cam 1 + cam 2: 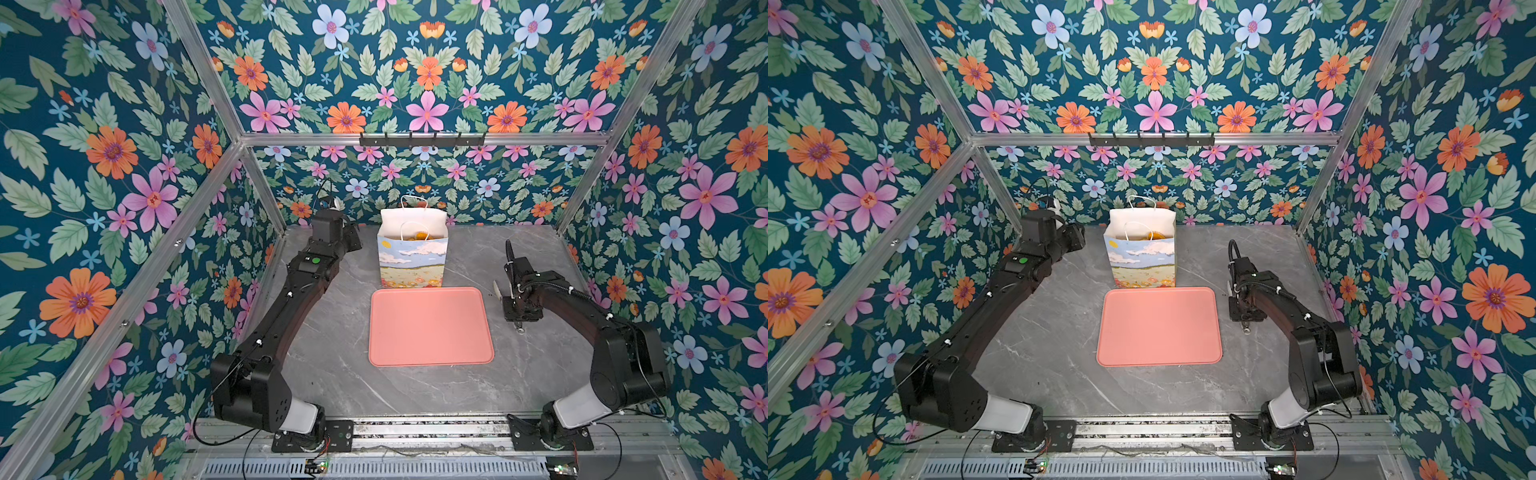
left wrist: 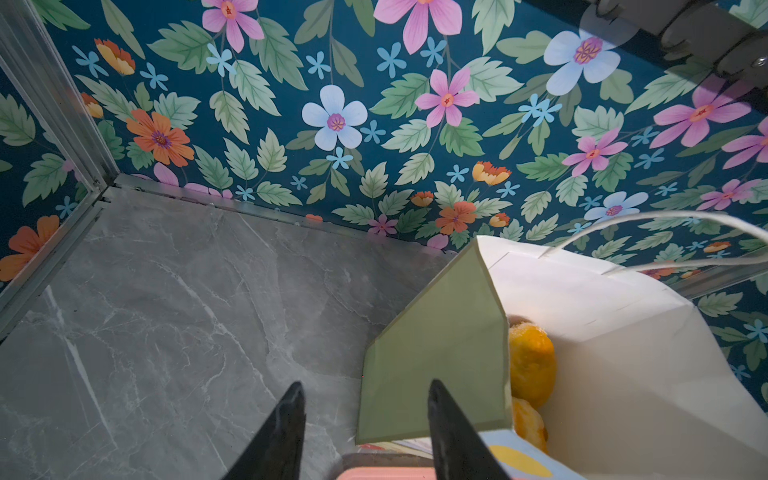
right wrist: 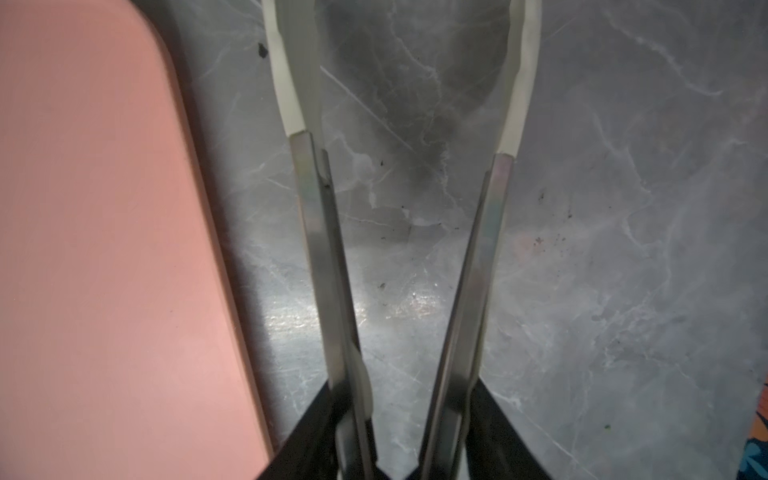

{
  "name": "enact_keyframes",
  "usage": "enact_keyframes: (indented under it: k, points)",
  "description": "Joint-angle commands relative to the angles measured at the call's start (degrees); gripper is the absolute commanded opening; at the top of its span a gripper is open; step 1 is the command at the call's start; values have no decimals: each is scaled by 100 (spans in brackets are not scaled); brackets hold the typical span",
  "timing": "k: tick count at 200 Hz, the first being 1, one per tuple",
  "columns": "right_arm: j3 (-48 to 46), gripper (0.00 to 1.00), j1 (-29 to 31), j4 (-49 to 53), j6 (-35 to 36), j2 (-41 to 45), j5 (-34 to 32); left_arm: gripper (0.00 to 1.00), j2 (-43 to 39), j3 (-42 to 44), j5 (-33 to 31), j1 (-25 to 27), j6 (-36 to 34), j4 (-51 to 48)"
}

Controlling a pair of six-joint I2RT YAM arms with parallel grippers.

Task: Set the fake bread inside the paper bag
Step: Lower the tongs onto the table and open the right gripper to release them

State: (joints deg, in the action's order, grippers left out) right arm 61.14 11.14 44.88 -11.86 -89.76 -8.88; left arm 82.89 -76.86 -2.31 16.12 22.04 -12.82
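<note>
The fake bread (image 1: 419, 236) lies in the paper bag (image 1: 411, 262), just behind the tray (image 1: 430, 328) (tongs (image 3: 312, 208) to its right).

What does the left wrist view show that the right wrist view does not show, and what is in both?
Only the left wrist view: the paper bag with fake bread inside, the flowered wall, and the open left end effector. Only the right wrist view: the right end effector holding tongs, their white-tipped arms spread over bare table. Both: the pink tray and the grey marble table.
</note>
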Motion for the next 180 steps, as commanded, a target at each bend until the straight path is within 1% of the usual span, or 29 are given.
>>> enact_keyframes:
  k: [1, 66, 70, 97, 138, 180]
  points:
    - [81, 45, 0, -156, -81, -143, 45, 49, -61, 6, 44, -47, -117, -13]
    - [126, 50, 0, -140, 59, -473, -157, 49, -121, 83, 99, -144, -131, -25]
    - [126, 50, -6, -146, 77, -680, -157, 49, -126, 92, 99, -146, -130, -20]
    - [102, 51, -6, -148, 197, -852, -257, 49, -141, 118, 147, -185, -122, -23]
    - [107, 53, -39, -140, 245, -977, -296, 49, -142, 230, 234, -202, -43, 105]
    - [169, 58, -108, -27, 201, -1034, -324, 49, -121, 250, 275, -226, -25, 115]
